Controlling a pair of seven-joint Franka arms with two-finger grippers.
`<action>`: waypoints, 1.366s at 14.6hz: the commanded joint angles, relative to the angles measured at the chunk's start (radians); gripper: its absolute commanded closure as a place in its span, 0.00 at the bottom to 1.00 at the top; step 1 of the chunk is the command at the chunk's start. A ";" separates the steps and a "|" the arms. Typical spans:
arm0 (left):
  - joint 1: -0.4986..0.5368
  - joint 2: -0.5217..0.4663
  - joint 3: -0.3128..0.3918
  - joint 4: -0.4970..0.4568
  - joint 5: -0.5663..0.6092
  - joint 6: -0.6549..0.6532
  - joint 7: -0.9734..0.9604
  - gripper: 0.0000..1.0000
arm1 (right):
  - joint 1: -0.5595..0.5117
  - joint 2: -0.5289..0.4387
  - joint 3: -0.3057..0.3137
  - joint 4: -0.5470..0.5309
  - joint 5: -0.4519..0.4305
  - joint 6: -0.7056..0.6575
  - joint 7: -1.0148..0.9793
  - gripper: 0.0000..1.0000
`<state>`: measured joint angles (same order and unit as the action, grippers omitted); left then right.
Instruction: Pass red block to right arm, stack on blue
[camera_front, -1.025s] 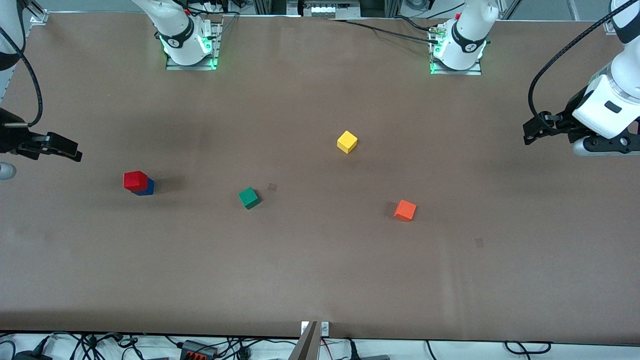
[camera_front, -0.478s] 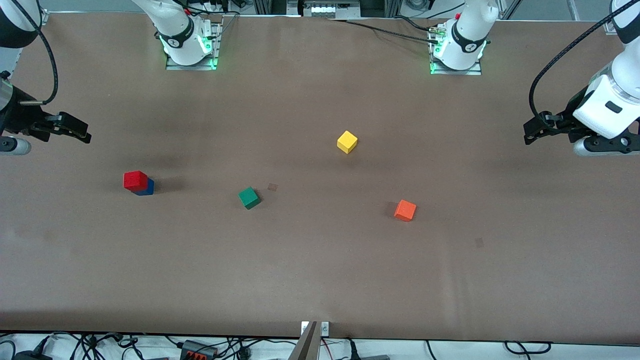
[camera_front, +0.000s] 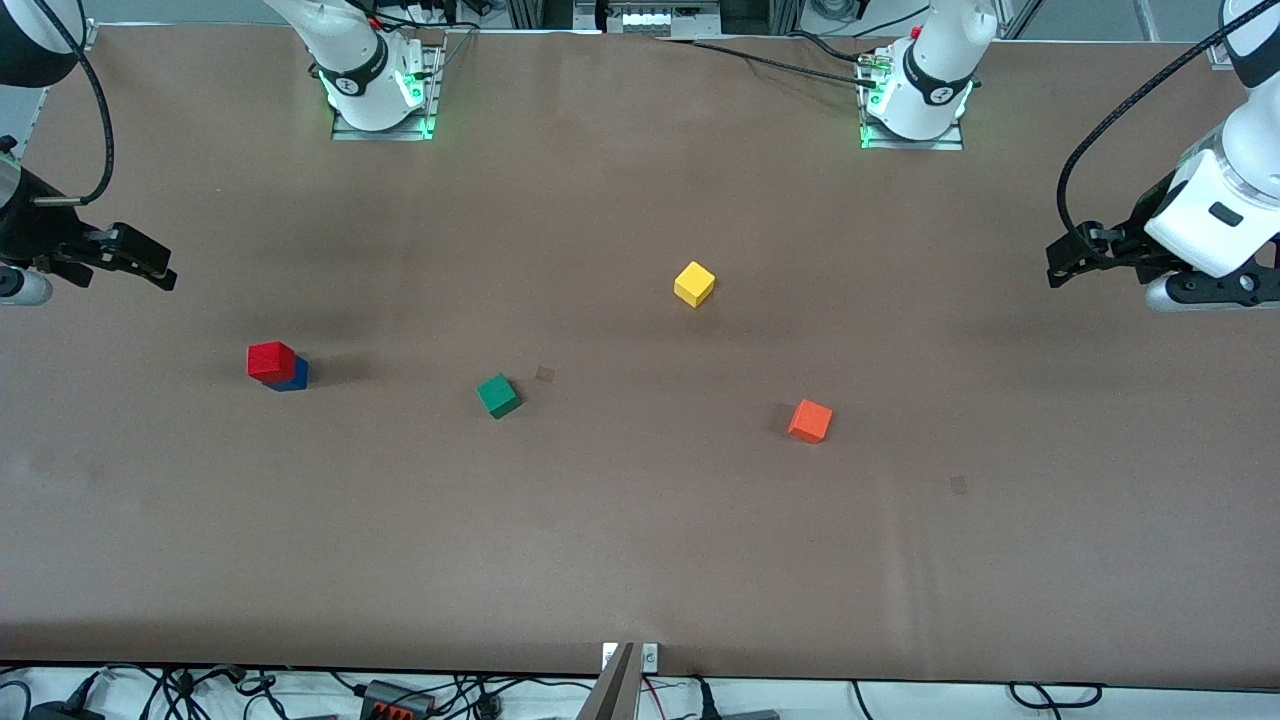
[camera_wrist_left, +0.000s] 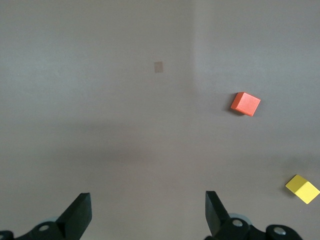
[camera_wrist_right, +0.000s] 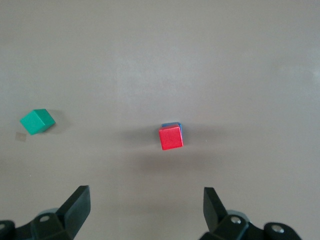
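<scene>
The red block (camera_front: 270, 360) sits on top of the blue cube (camera_front: 293, 376) toward the right arm's end of the table. In the right wrist view the red block (camera_wrist_right: 171, 137) covers the blue cube (camera_wrist_right: 173, 125), of which only an edge shows. My right gripper (camera_front: 148, 267) is open and empty, raised over the table's edge at the right arm's end; its jaws stand wide apart in the right wrist view (camera_wrist_right: 145, 207). My left gripper (camera_front: 1066, 262) is open and empty, raised over the left arm's end, and shows in the left wrist view (camera_wrist_left: 148, 212).
A green cube (camera_front: 498, 395) lies mid-table, a yellow cube (camera_front: 694, 283) farther from the front camera, and an orange cube (camera_front: 810, 421) toward the left arm's end. The orange cube (camera_wrist_left: 245, 103) and yellow cube (camera_wrist_left: 302, 188) show in the left wrist view, the green cube (camera_wrist_right: 37, 121) in the right wrist view.
My right gripper has moved slightly farther from the front camera. The left arm and the cubes have not moved.
</scene>
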<state>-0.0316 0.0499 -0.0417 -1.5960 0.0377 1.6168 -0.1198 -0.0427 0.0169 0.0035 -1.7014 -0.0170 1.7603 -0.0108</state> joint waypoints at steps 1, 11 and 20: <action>-0.004 0.018 0.000 0.036 0.007 -0.028 -0.014 0.00 | -0.019 -0.009 0.019 -0.004 -0.014 0.008 -0.006 0.00; -0.004 0.018 0.000 0.036 0.007 -0.028 -0.014 0.00 | -0.017 -0.009 0.019 0.012 -0.008 0.004 -0.012 0.00; -0.004 0.018 0.000 0.036 0.008 -0.028 -0.014 0.00 | -0.025 -0.003 0.027 0.012 -0.004 0.005 -0.014 0.00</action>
<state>-0.0316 0.0499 -0.0417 -1.5960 0.0377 1.6129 -0.1199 -0.0431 0.0168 0.0091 -1.6919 -0.0170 1.7643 -0.0113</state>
